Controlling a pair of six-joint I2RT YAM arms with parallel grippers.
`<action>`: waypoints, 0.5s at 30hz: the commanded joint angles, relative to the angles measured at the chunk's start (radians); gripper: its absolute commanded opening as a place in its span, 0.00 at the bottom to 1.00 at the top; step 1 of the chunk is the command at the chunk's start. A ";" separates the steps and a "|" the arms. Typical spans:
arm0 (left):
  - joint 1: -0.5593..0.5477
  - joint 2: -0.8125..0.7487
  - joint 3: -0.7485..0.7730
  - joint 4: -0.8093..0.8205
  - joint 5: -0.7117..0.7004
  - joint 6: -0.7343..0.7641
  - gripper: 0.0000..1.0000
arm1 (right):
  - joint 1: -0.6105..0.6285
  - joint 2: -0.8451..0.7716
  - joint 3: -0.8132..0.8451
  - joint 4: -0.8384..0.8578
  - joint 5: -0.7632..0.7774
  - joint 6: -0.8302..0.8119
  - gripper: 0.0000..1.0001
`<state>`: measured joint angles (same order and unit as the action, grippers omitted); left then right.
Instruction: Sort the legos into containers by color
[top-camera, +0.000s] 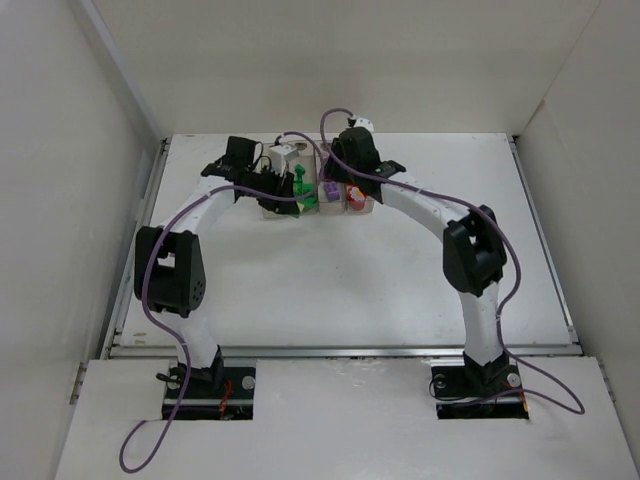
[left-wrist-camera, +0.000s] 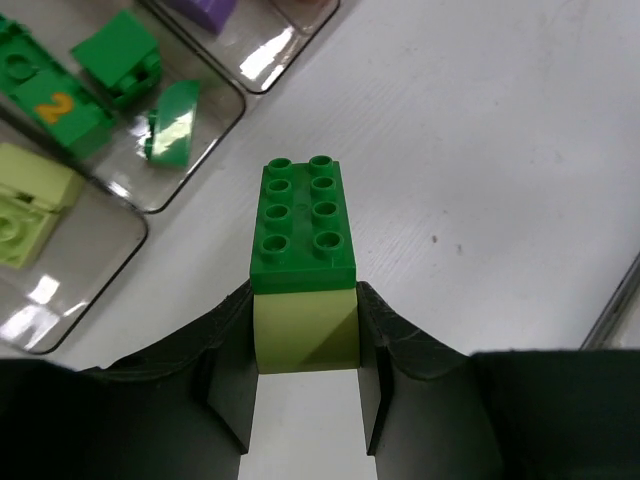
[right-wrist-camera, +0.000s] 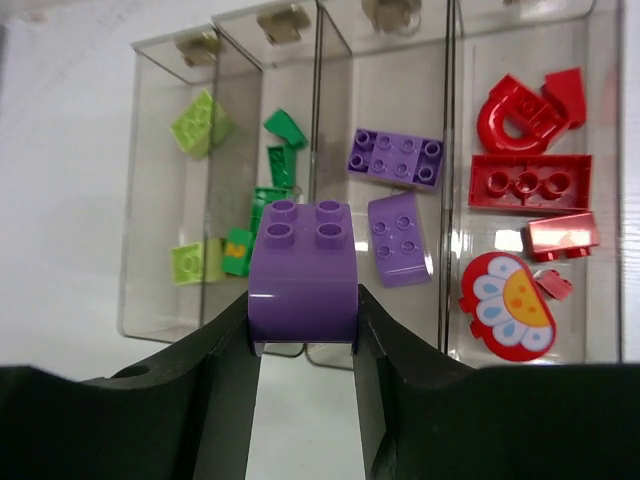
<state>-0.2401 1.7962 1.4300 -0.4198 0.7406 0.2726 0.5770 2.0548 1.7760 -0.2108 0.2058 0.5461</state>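
Note:
Four joined clear containers stand at the table's far middle. In the right wrist view the containers hold, from left to right, yellow-green legos, dark green legos, purple legos and red legos. My right gripper is shut on a purple curved brick, above the boxes. My left gripper is shut on a yellow-green brick with a dark green brick stuck on top of it, above the table beside the containers. Both grippers hover at the boxes.
A red, white and yellow flower piece lies in the red box. The white table is walled on three sides, and a metal rail runs along its edge. Both arms arch inward toward the containers.

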 joint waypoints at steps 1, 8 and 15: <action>0.019 -0.093 -0.006 -0.056 -0.010 0.098 0.00 | -0.003 0.065 0.097 0.025 -0.063 -0.038 0.11; 0.039 -0.093 -0.016 -0.105 0.011 0.211 0.00 | -0.012 0.133 0.192 -0.033 -0.115 -0.121 0.69; 0.048 -0.093 0.015 -0.132 0.042 0.280 0.00 | -0.057 0.009 0.111 -0.033 -0.113 -0.178 0.86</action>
<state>-0.2005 1.7512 1.4242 -0.5175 0.7292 0.4831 0.5560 2.1918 1.8961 -0.2771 0.1169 0.4263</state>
